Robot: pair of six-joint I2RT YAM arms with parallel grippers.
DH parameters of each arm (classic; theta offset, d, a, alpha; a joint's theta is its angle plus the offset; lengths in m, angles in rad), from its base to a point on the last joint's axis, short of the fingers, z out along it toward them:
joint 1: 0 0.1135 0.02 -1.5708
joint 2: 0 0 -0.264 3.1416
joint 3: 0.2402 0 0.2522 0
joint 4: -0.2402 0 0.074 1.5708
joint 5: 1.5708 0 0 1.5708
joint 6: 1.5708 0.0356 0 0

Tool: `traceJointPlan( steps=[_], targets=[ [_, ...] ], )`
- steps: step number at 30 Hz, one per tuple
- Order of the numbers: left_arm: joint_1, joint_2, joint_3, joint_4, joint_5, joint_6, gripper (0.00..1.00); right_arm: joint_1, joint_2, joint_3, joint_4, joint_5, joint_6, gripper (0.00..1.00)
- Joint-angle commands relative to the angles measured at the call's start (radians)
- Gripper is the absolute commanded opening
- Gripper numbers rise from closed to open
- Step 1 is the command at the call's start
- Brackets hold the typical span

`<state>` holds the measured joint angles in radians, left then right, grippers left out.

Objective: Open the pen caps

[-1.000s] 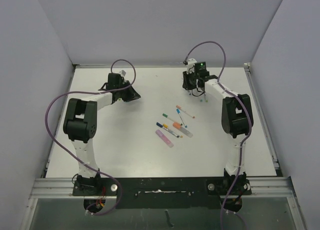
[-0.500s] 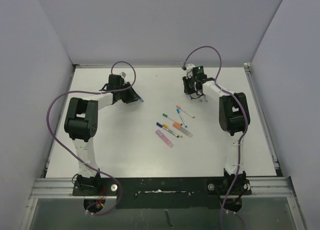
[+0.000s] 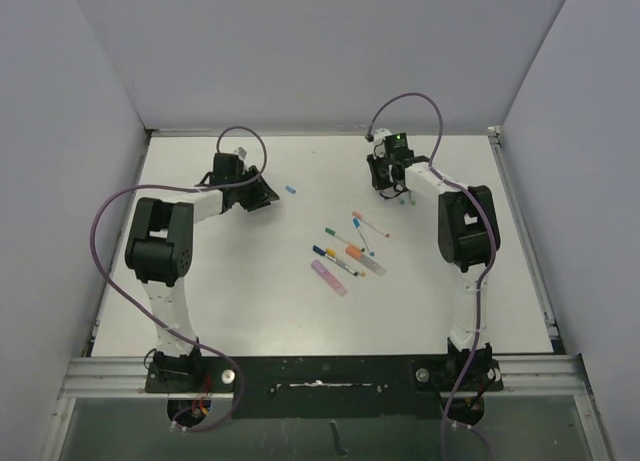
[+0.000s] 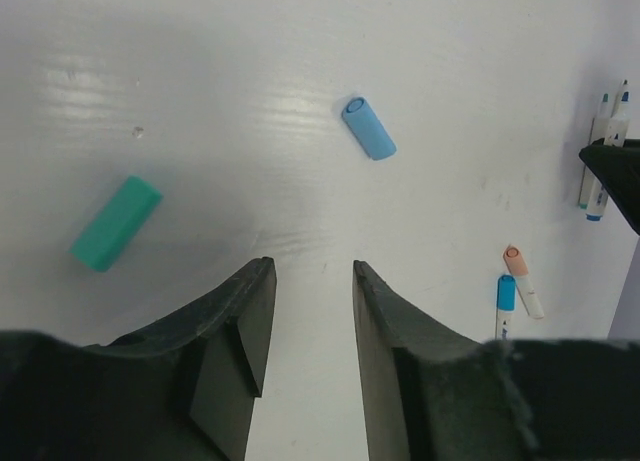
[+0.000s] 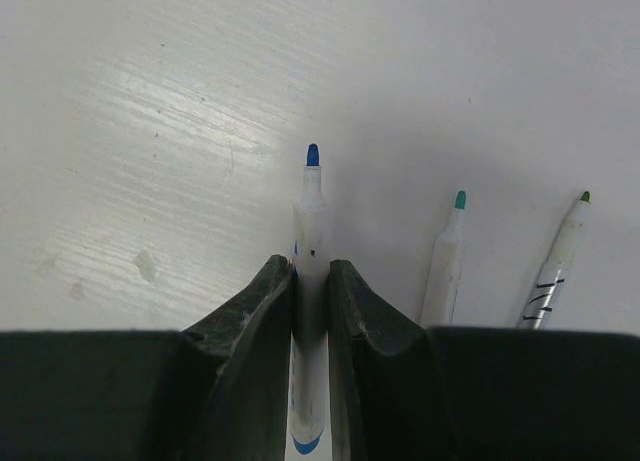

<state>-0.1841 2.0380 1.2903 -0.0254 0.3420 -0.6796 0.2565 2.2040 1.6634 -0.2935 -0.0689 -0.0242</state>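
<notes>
Lying loose just fwd of parted left fingers [image 4: 245, 331]: blue cap [image 4: 369, 128].

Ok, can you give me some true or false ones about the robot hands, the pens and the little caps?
1. The right gripper is clamped on the blue-tipped pen. True.
2. The left gripper is holding the blue cap. False: its jaws stand apart with nothing between them, and the blue cap lies on the table ahead of them.
3. The teal cap lies on the table, apart from the blue cap. True.
4. The two pens beside the held one have their caps on. False: the teal-tipped pen and the green-tipped pen both show bare tips.
</notes>
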Motion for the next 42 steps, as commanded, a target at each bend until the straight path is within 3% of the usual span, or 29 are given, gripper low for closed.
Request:
traceJointPlan(
  steps=[1, 7, 18, 21, 22, 34, 42],
  targets=[
    [0.012, -0.166, -0.078, 0.158, 0.012, -0.032, 0.37, 0.003, 0.005, 0.027, 0.010, 0.037, -0.019, 0.14],
    [0.012, -0.301, -0.182, 0.343, 0.074, -0.103, 0.62, 0.003, 0.015, 0.032, 0.005, 0.058, -0.027, 0.19],
    [0.013, -0.412, -0.239, 0.434, 0.128, -0.145, 0.79, 0.003, 0.023, 0.035, 0.005, 0.061, -0.025, 0.32],
    [0.012, -0.435, -0.257, 0.459, 0.124, -0.151, 0.97, 0.003, -0.023, -0.019, 0.053, 0.061, -0.018, 0.40],
    [0.013, -0.441, -0.262, 0.467, 0.126, -0.152, 0.97, 0.003, -0.044, -0.039, 0.075, 0.060, -0.017, 0.45],
    [0.015, -0.473, -0.306, 0.552, 0.129, -0.178, 0.98, 0.036, -0.286, -0.203, 0.080, -0.016, -0.017, 0.60],
    [0.016, -0.454, -0.312, 0.567, 0.147, -0.188, 0.98, 0.110, -0.339, -0.262, -0.044, -0.031, -0.012, 0.60]
  ],
)
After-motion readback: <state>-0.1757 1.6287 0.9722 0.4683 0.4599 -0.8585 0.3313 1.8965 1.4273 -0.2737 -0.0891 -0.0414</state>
